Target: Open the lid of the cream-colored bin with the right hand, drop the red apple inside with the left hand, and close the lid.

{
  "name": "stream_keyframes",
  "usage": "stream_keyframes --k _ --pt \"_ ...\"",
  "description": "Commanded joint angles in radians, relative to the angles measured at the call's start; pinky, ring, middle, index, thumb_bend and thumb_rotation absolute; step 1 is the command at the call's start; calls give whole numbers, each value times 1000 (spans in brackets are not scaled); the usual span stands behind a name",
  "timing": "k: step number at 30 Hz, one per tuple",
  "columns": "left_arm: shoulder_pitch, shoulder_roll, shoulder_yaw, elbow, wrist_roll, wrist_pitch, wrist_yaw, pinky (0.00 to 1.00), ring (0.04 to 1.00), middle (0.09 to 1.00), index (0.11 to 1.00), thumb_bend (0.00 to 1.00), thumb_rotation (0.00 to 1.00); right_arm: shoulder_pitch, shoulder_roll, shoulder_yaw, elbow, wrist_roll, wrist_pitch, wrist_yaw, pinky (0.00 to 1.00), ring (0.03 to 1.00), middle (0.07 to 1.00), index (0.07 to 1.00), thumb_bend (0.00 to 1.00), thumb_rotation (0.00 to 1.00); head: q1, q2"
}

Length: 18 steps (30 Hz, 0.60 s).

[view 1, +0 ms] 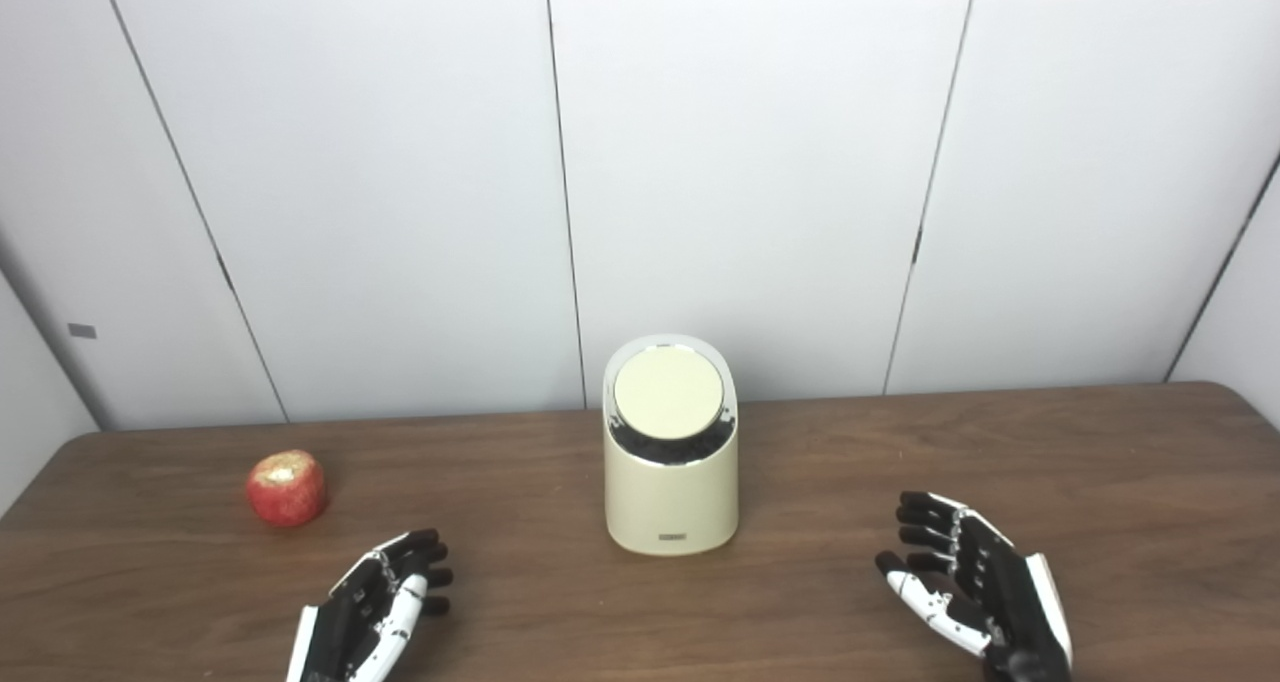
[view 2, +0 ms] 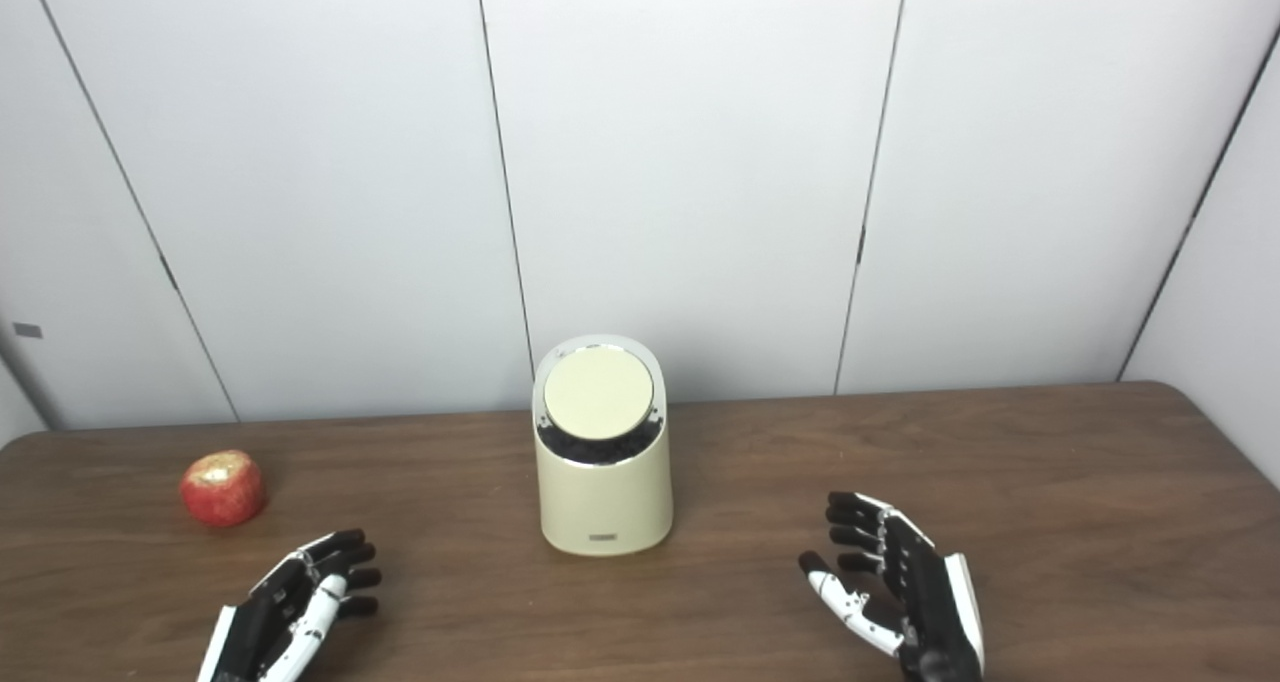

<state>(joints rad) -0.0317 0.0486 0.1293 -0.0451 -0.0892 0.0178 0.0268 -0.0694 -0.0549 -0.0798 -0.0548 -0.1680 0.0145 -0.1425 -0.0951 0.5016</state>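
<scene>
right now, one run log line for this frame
phase: start | lid: shut | bin: upright, centre | apple: on table, left of bin | left hand: open | right hand: open

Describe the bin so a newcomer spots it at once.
On the dark brown wooden table, look mid-width, near the white panelled wall. There stands the cream-colored cylindrical bin; its slanted round lid, shut, distinguishes it from the small red apple far left.

A bare test room or lab: plain white wall panels (view 1: 740,162) at twelve o'clock behind a brown wood-grain tabletop (view 1: 800,582).
</scene>
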Motion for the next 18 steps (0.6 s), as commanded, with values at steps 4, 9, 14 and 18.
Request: stream_keyframes --k 4,9,14,18 --pt "-16 13 6 -8 6 -18 3 592 664 713 701 267 337 -18 2 -1 -36 4 -35 -6 622 703 708 687 275 41 -3 1" --pt "-14 17 3 -11 9 -17 -1 597 668 717 706 270 362 -17 4 -2 -38 17 -34 -1 631 710 712 693 279 75 -4 2" --pt "-14 12 4 -11 4 -15 1 597 668 715 703 273 354 -15 -4 3 -34 -4 -46 -7 622 702 706 689 281 88 -5 0" --pt "-11 9 3 -17 6 -9 4 596 668 714 705 273 347 -11 -15 19 -52 -80 -56 -31 597 680 693 679 282 105 -9 0"
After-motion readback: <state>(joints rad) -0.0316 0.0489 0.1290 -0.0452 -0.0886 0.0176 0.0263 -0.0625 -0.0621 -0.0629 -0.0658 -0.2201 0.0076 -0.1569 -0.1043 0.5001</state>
